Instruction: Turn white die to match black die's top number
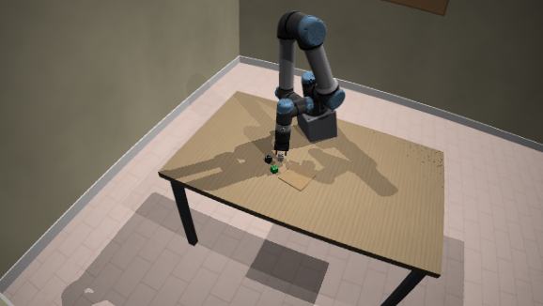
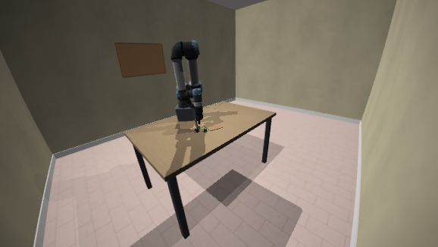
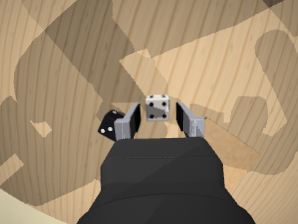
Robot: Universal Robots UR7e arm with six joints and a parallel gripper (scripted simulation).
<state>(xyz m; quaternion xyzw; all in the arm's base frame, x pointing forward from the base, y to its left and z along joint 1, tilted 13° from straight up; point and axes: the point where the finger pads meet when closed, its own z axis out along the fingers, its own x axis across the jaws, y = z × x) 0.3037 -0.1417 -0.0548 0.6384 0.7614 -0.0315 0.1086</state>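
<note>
A: We're in close with the pincer (image 1: 281, 153) (image 2: 198, 123) (image 3: 158, 111), its fingers spread wide, though not quite fully, and nothing held between them.

B: And there's our white die (image 1: 280, 158) (image 2: 198, 127) (image 3: 157, 109), on the table (image 1: 357, 188) (image 2: 151, 148) (image 3: 50, 175) beneath the pincer, four pips facing the wrist camera!

A: We'd expect a light, stiff little cube: no give, hardly fragile, perhaps slick on smooth faces. So let's pinch two opposite upright sides, square and central, firm but modest.

B: Off-centre, we'd likely twist it or squirt it out. Mind the left finger, too: the black die (image 1: 268, 159) (image 2: 196, 129) (image 3: 109, 126) sits just left. Its top number? We can't tell.

A: Nearer us, the green die (image 1: 274, 169) (image 2: 204, 129) needs leaving alone as well.

B: Then right and near, the mat (image 1: 297, 177) (image 2: 215, 128) (image 3: 235, 145), lying flat. Our white die isn't on it yet, so we'll want a grip that survives the turn and a gentle release.
</note>
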